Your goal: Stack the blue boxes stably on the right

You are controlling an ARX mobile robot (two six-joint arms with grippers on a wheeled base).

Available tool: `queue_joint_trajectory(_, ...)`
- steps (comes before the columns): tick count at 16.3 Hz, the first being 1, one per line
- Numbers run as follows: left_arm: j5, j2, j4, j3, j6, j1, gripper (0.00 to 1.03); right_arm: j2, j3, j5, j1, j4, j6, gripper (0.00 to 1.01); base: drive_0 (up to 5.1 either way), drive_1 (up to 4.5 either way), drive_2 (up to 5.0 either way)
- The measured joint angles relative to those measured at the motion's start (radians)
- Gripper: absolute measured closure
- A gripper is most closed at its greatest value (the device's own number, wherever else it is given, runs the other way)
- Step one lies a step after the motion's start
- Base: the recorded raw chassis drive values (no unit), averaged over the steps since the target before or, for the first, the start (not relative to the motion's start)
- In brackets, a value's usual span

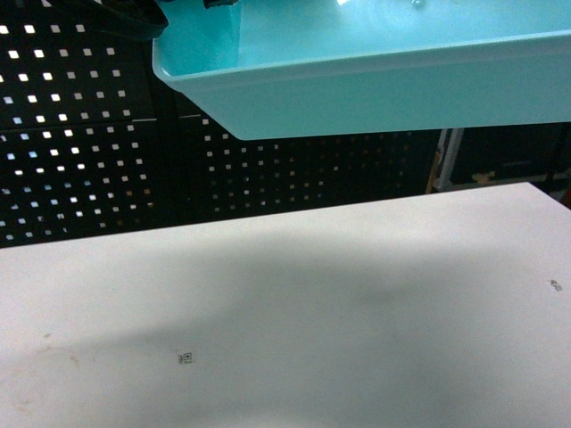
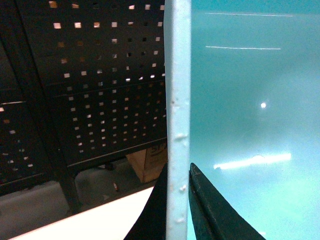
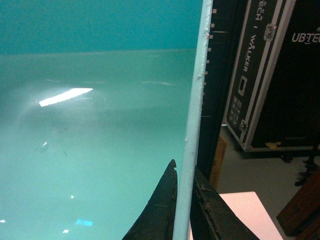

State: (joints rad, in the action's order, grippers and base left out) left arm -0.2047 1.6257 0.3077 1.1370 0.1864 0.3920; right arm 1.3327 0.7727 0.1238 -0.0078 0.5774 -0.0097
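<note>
One light turquoise blue box (image 1: 375, 80) hangs high above the white table (image 1: 294, 312), filling the top of the head view. My left gripper (image 2: 178, 200) is shut on its left rim, one black finger on each side of the wall. My right gripper (image 3: 184, 200) is shut on its right rim in the same way. Both wrist views look into the smooth blue box (image 2: 250, 125) interior (image 3: 90, 140). In the head view only a dark part of an arm shows at the top left; the grippers themselves are cut off there.
A black perforated panel (image 1: 89, 134) stands behind the table's far edge. Small printed marks (image 1: 186, 358) lie on the tabletop. A black flight case (image 3: 270, 75) stands beyond the table's right side; a cardboard box (image 2: 147, 162) sits on the floor behind.
</note>
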Motion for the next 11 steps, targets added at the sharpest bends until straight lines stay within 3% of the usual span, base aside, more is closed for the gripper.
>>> queue_joint_trajectory(11, 0.0, 0.0, 0.0, 0.0, -0.002, 0.0, 0.95, 0.0, 0.0, 0.0, 0.0, 0.0, 0.0, 0.94, 0.0, 0.0, 0.0)
